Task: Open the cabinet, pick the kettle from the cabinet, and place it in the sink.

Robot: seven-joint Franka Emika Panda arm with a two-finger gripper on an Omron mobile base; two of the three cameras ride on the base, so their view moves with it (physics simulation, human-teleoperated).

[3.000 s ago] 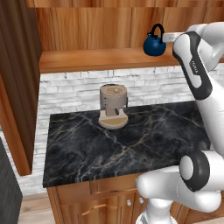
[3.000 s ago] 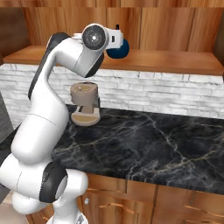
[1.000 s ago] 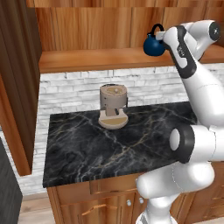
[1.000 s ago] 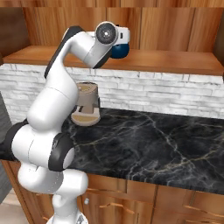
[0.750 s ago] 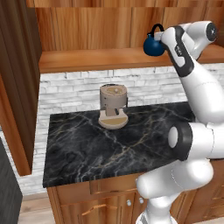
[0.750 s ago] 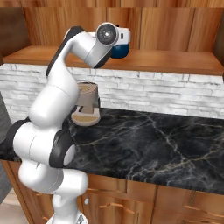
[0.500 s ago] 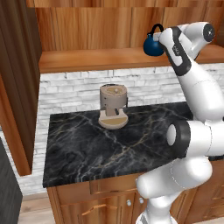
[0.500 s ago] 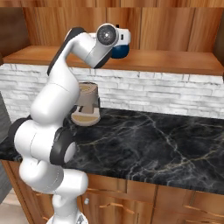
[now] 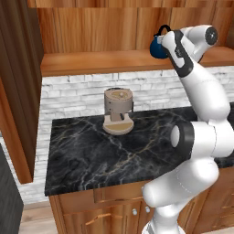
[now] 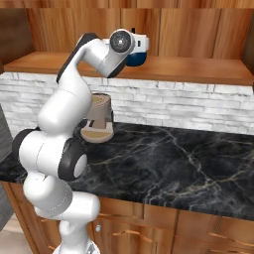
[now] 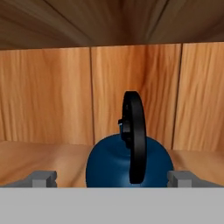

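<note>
Where seen edge-on — kettle [image 11: 127, 164] between claw [image 11: 111, 178] fingertips

You see even, soft rendered light with no single clear source; faint gloss lies on the marble counter [image 9: 91, 155] and the white arm [image 10: 59, 114]. A dim shade sits under the cabinet [image 9: 114, 61] shelf. The hand view looks slightly soft, the base views coarse, with no edge distortion

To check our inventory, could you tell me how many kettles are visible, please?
1: a small round dark-blue kettle with black loop handle stands on the wooden cabinet shelf, near its middle. Others may be hidden.
</note>
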